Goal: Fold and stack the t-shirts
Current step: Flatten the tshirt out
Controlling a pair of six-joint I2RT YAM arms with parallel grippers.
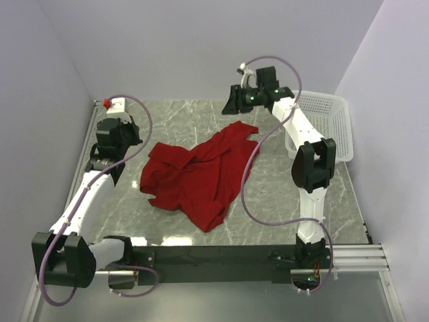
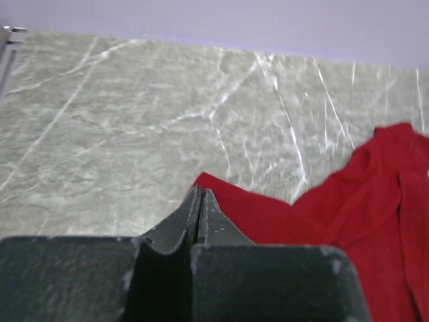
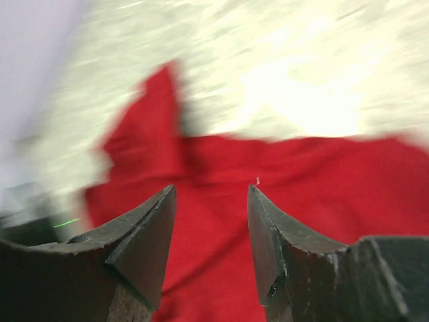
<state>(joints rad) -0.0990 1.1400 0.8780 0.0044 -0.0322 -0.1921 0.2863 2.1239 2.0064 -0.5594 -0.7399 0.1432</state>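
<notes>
A deep red t-shirt [image 1: 198, 176] lies crumpled on the marble table [image 1: 268, 194], one part reaching toward the back right. My left gripper [image 1: 133, 134] hovers just left of the shirt, apart from it. In the left wrist view its fingers [image 2: 200, 194] are pressed together with nothing between them, and a corner of the t-shirt [image 2: 268, 218] lies beyond the tips. My right gripper [image 1: 234, 102] hangs raised above the shirt's far end. The blurred right wrist view shows the right gripper [image 3: 211, 192] open and holding nothing, with the t-shirt [image 3: 221, 168] below.
A white mesh basket [image 1: 330, 124] stands at the back right against the wall. A small white fitting with a red tip [image 1: 107, 103] sits on my left arm, at the gripper. Walls close in the table on the left, back and right.
</notes>
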